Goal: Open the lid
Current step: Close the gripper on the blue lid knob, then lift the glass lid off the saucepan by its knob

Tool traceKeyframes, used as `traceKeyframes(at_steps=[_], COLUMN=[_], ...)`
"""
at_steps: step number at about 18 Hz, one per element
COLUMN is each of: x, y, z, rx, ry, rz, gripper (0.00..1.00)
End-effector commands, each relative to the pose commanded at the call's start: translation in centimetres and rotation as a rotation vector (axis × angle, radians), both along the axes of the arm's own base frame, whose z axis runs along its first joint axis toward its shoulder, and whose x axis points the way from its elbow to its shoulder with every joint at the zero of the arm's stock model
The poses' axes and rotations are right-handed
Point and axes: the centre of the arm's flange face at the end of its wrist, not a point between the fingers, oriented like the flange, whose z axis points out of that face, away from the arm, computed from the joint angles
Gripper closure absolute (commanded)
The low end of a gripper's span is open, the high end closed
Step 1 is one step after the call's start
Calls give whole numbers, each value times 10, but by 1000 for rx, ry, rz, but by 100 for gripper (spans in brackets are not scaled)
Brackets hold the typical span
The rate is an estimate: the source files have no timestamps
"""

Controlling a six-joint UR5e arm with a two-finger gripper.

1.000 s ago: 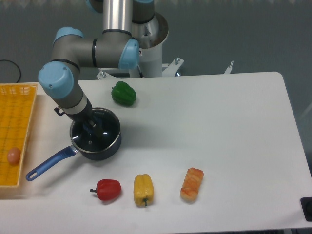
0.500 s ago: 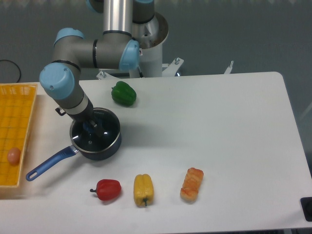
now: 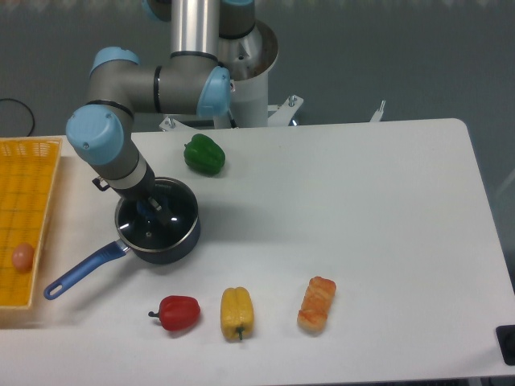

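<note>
Hardly any change from a second ago: gripper (image 3: 151,214) still down over the middle of the saucepan (image 3: 183,240), at the blue knob of the lid (image 3: 173,219), wrist and forearm leaning in from the upper left as before. Lid still seated on the pan, glass disc level inside the metal rim, near the left end of the table (image 3: 362,225). Only a slight shift to report: long blue handle (image 3: 80,273) swung a touch, its far tip now a little lower and further right than a second ago, pan body otherwise in the same spot. Fingers dark against the dark glass, at the knob, but cannot tell for certain whether clamped or merely beside it. Green pepper (image 3: 203,154) unmoved just behind the pan, touching nothing. Red pepper (image 3: 179,312), yellow pepper (image 3: 237,312) and bread roll (image 3: 317,304) unchanged in their row near the front edge, apart from one another. Yellow basket (image 3: 32,193) at the far left as before, small pinkish egg-like thing (image 3: 22,256) in its lower part.
</note>
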Motion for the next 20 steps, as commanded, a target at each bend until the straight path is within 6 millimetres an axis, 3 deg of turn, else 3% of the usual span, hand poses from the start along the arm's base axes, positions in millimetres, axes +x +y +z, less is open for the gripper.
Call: traceKeyframes(at_steps=[6, 20], x=[0, -3], y=[0, 2], z=[1, 3], rx=[1, 8], ry=[1, 2], rz=[2, 3], gripper=[30, 34])
